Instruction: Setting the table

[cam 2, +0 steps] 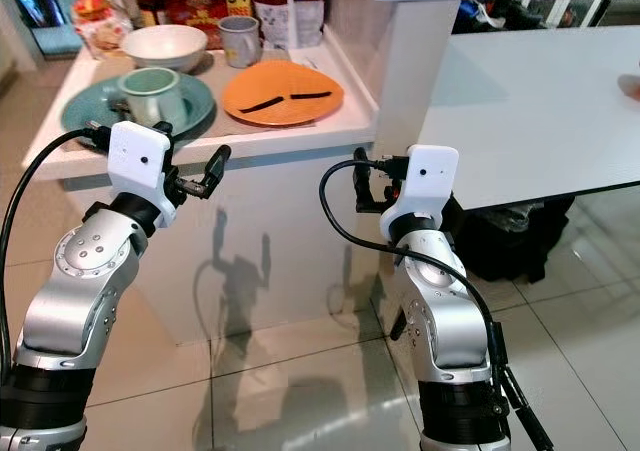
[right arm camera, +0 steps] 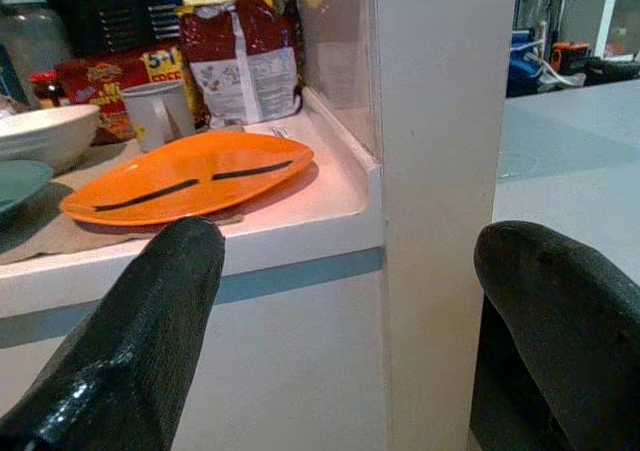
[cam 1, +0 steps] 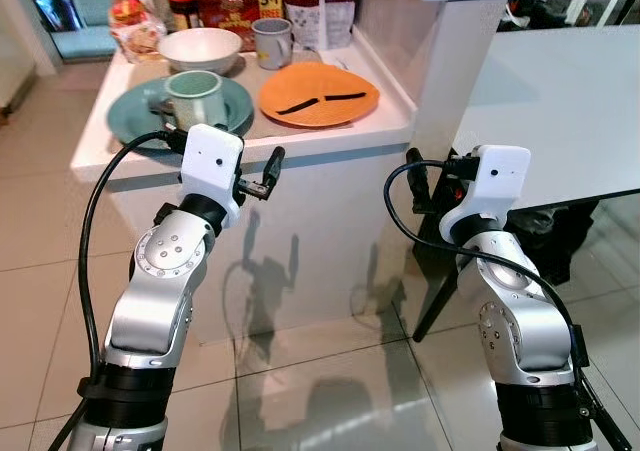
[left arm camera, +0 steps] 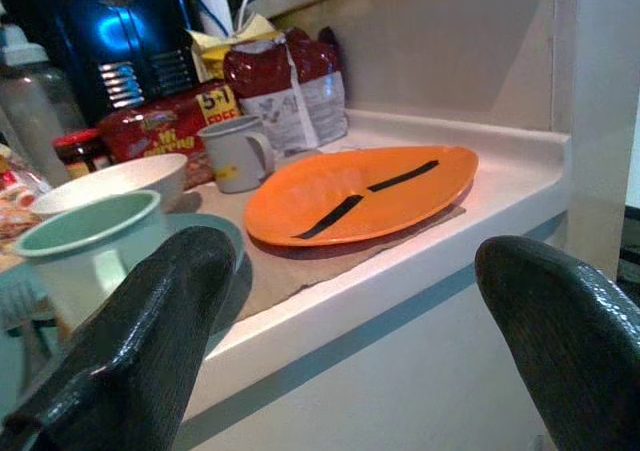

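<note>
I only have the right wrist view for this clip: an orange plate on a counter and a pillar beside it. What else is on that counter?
Observer: Left of the orange plate a green mug stands on a teal plate, near the counter's front edge.
Operator: Where is the left end effector?
Observer: The left end effector is raised in front of the counter's edge, fingers apart, holding nothing.
Operator: And the grey surface past the pillar?
Observer: It is a table to the robot's right; the right end effector, also open, is near its corner.
</note>
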Robot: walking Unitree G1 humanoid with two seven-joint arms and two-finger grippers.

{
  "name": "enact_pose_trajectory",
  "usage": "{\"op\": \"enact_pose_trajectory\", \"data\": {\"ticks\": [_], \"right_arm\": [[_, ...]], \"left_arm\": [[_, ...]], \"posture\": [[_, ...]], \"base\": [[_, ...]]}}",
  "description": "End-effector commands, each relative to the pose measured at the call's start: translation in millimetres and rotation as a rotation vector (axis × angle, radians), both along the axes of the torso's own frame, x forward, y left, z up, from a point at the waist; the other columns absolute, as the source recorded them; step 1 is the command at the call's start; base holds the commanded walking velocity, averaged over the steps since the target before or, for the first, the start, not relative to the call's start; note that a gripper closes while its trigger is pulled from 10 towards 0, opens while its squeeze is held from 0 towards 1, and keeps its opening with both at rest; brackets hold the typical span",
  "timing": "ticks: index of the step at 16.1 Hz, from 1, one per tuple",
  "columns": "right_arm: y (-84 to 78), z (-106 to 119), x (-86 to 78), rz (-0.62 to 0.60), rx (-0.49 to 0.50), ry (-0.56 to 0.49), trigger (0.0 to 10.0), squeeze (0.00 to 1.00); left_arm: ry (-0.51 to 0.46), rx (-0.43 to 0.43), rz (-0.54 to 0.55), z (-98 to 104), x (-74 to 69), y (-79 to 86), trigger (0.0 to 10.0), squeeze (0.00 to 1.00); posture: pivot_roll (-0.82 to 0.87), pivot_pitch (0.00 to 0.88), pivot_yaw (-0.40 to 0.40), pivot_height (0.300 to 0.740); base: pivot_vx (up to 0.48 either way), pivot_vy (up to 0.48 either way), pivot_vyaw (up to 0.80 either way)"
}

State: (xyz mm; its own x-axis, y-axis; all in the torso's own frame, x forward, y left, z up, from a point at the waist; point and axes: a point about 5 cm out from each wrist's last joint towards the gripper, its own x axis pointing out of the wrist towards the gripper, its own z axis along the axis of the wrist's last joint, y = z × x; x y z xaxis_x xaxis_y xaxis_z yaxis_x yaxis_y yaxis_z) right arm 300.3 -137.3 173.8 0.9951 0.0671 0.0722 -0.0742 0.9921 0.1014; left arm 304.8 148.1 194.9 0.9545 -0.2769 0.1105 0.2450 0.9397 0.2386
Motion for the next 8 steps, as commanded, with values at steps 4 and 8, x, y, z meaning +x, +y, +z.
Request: {"op": "enact_pose_trajectory", "data": {"ticks": [4, 8], "right_arm": [[1.7, 5.7, -0.1, 0.015, 0.004, -0.022, 10.0, 0.0], [3.0, 5.2, -0.3, 0.024, 0.002, -0.02, 10.0, 0.0]], "left_arm": [[-0.014, 0.007, -0.013, 3.4, -0.9, -1.5, 10.0, 0.0], [-0.013, 0.008, -0.016, 3.5, -1.1, -1.9, 10.0, 0.0]], "posture": [[0.11, 0.0, -0.002, 0.74], [0.11, 0.0, -0.001, 0.74]], "base": [[0.382, 0.0, 0.0], [0.382, 0.0, 0.0]]}}
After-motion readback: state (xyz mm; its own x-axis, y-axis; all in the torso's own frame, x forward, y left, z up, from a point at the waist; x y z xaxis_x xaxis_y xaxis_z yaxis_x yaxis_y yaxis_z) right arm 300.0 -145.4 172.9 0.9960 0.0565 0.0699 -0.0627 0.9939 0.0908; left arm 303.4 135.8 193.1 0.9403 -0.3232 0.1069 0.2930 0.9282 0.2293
